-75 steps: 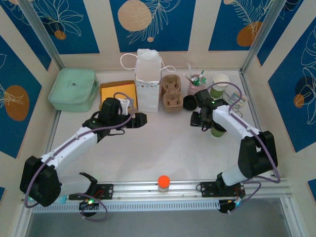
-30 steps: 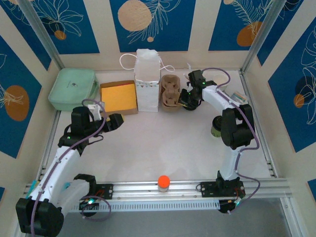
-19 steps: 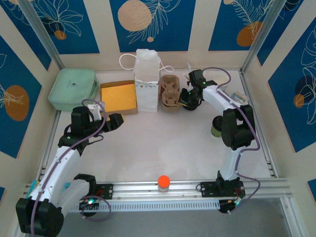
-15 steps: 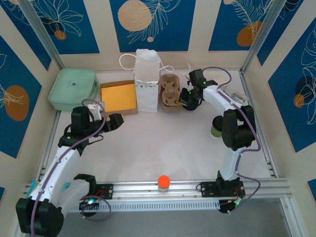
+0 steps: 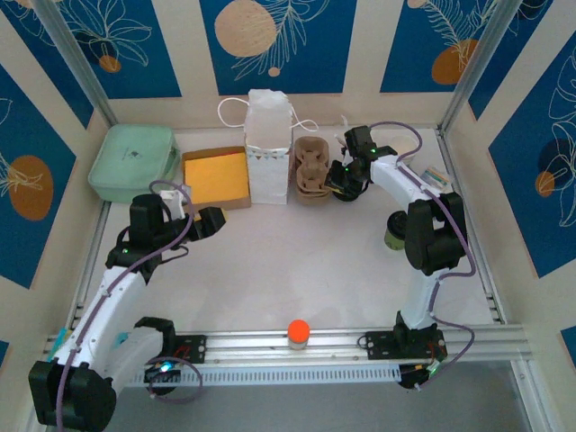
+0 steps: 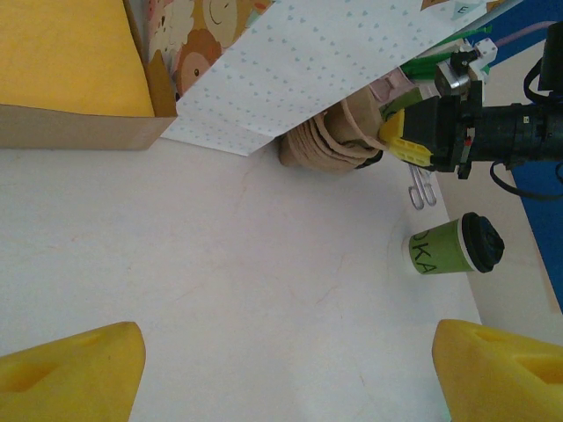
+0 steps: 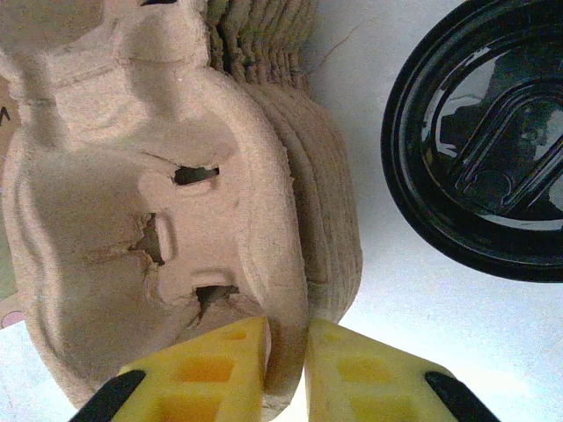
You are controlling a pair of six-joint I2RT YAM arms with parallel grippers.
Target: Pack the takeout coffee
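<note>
The takeout coffee (image 6: 453,246), a green cup with a black lid, stands on the table at the right, partly behind my right arm's elbow (image 5: 393,237). My right gripper (image 7: 288,352) is at the back, shut on the rim of the top brown cardboard cup carrier (image 7: 149,176) of a stack (image 5: 310,175). A loose black lid (image 7: 479,141) lies just right of that stack. My left gripper (image 6: 290,352) hovers wide open over bare table at the left (image 5: 211,222), far from the cup.
A white paper bag (image 5: 268,148) stands left of the carriers, beside a yellow open box (image 5: 216,175) and a pale green case (image 5: 133,162). An orange-capped object (image 5: 298,333) sits on the front rail. Side walls close in the table.
My right arm has left the coffee cup and reached the carrier stack, gripping the top carrier, which now looks slightly shifted. My left arm has pulled back toward the near left and stays still.
</note>
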